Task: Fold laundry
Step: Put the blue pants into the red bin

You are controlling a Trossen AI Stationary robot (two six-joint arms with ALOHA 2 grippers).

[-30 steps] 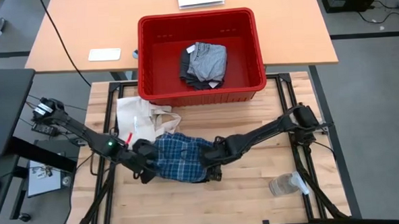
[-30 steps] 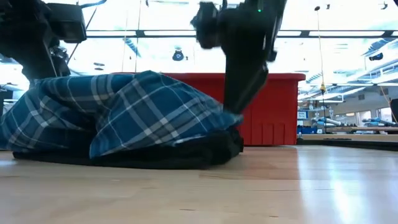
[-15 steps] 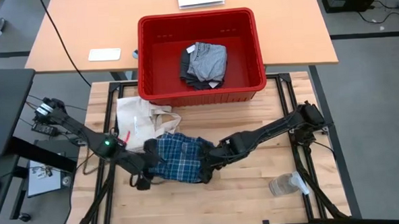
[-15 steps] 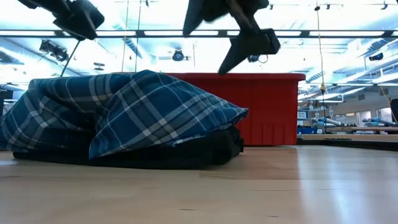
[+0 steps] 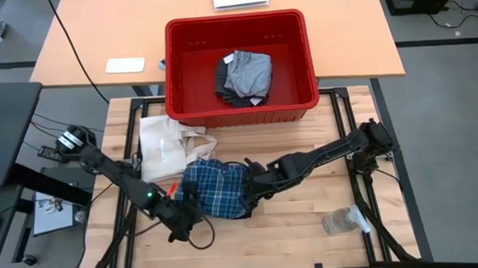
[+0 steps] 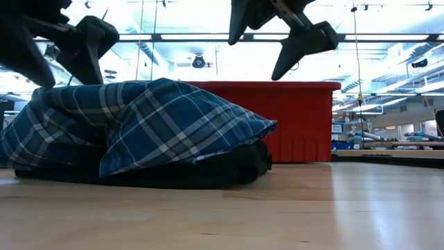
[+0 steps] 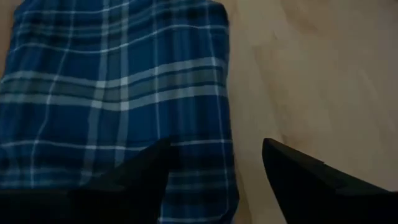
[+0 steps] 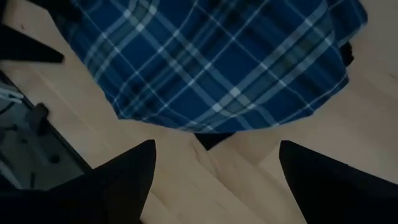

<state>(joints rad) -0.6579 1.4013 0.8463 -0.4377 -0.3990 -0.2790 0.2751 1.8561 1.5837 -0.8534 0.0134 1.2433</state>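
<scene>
The blue-and-white plaid shirt [image 5: 215, 189] lies as a folded bundle on the wooden table, and a dark cloth layer [image 6: 208, 173] shows under its lower edge. The dark grey garment [image 5: 243, 76] sits crumpled inside the red bin. My left gripper [image 5: 186, 215] is open at the bundle's near-left corner; in its wrist view the open gripper [image 7: 216, 146] straddles the plaid shirt's edge [image 7: 227, 124]. My right gripper [image 5: 253, 190] is open above the bundle's right end, well clear of it in the low view [image 6: 253, 61], and in its wrist view the open gripper [image 8: 216, 146] looks down on the plaid shirt [image 8: 217, 62].
The red bin [image 5: 238, 115] stands at the table's far edge. The cream tote bag [image 5: 165, 149] lies just left and far of the shirt. A clear plastic bottle [image 5: 344, 221] lies near the right near corner. Bare wood shows along the near edge and on the right.
My right gripper has risen off the plaid bundle's right corner, where it was down a second ago, and now hangs above it. My left gripper has drawn back from the bundle's left end toward the table's near edge. The folded shirt has stayed in place.
</scene>
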